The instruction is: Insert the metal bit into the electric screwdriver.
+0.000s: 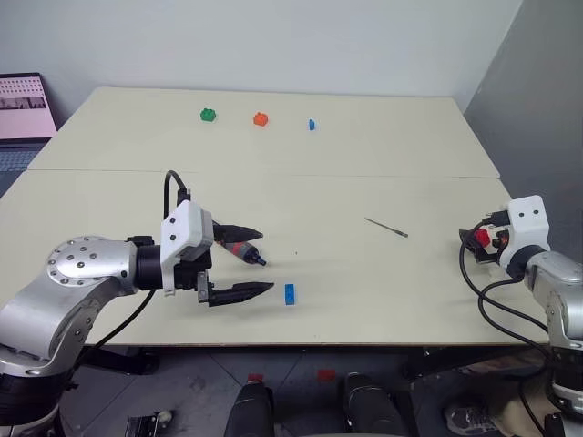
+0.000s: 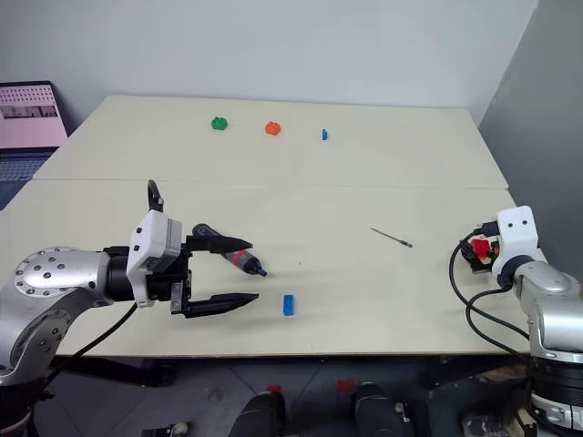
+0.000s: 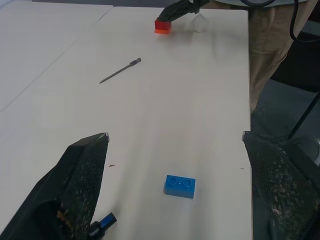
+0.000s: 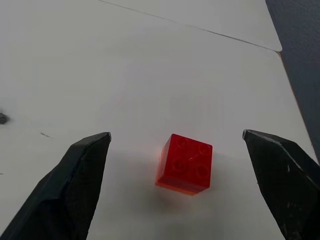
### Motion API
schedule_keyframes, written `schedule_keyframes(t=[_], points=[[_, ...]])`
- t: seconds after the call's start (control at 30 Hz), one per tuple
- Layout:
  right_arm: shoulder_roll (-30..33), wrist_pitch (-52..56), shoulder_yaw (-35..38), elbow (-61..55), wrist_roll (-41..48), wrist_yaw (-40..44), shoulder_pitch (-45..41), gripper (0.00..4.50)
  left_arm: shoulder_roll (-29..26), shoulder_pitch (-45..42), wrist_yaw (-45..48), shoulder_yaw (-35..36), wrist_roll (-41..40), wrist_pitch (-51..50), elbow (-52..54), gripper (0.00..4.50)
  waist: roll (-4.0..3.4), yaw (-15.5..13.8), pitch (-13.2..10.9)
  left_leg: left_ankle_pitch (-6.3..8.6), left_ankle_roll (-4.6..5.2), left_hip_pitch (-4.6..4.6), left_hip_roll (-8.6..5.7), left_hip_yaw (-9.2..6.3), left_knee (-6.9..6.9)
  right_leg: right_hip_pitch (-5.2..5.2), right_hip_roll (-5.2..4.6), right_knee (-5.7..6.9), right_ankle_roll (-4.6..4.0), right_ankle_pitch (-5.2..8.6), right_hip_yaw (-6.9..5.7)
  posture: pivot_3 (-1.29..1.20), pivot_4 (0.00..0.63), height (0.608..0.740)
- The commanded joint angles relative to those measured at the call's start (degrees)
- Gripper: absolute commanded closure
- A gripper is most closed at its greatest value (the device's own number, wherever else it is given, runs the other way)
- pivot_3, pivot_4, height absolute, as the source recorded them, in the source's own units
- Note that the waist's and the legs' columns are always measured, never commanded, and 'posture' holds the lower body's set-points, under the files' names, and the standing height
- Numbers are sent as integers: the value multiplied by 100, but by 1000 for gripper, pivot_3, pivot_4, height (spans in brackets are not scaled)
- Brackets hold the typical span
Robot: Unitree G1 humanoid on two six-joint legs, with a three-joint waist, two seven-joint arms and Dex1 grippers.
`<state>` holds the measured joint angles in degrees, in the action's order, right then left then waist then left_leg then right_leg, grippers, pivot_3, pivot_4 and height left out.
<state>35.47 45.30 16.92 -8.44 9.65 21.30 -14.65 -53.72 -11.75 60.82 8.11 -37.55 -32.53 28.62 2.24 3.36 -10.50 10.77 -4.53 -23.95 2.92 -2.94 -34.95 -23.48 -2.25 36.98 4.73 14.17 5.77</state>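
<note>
A: Bit and driver, where were they found?
B: The metal bit (image 1: 386, 227) lay bare on the worktop (image 1: 364, 164); the electric screwdriver (image 1: 242, 250) lay near the left gripper (image 1: 253, 262)'s open fingers, ungripped.
A: Handling?
B: Judged light, stiff, slippery; mid-shaft pinch advised. The right gripper (image 4: 177, 145)'s fingers were spread around a red brick (image 4: 184, 163).

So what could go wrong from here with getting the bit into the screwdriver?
The metal bit is thin and lies flat on the table, so it may slip when pinched. The right gripper, open, has a red brick between its fingers, not the bit. The electric screwdriver lies by the open left gripper, ungrasped, and could roll.
</note>
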Motion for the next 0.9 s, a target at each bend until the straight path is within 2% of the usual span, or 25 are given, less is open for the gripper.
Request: schedule_keyframes(t=[0.03,0.37,0.6,0.73,0.9], points=[[117,-371,152,-230,139,196,-55,20,-50,-93,24,133,-27,54,28,0,-1,-1,0,0,0,0,0,0,0,0,0,0,0,0,0,0,150,740],[295,-1276,-362,-876,469,1227,-11,20,96,-50,-182,353,-89,109,-55,0,-2,-1,-1,0,0,0,0,-1,0,1,0,1,0,0,-1,0,150,740],[532,-1538,-945,-1582,952,2312,74,20,402,218,-423,736,18,418,-95,0,-2,-1,-1,0,0,1,0,-2,0,3,1,0,0,0,-2,0,150,740],[860,-1355,-1554,-1947,1320,3197,-33,20,219,494,-83,894,152,716,-238,0,-2,-7,-1,0,0,3,0,-2,0,5,0,0,0,0,-2,0,150,740],[932,-1198,-2599,-1934,1162,3664,-586,20,-303,921,527,871,605,1123,-510,0,1,5,-2,0,0,6,1,-2,-3,1,-1,2,-1,0,-1,0,150,740]])
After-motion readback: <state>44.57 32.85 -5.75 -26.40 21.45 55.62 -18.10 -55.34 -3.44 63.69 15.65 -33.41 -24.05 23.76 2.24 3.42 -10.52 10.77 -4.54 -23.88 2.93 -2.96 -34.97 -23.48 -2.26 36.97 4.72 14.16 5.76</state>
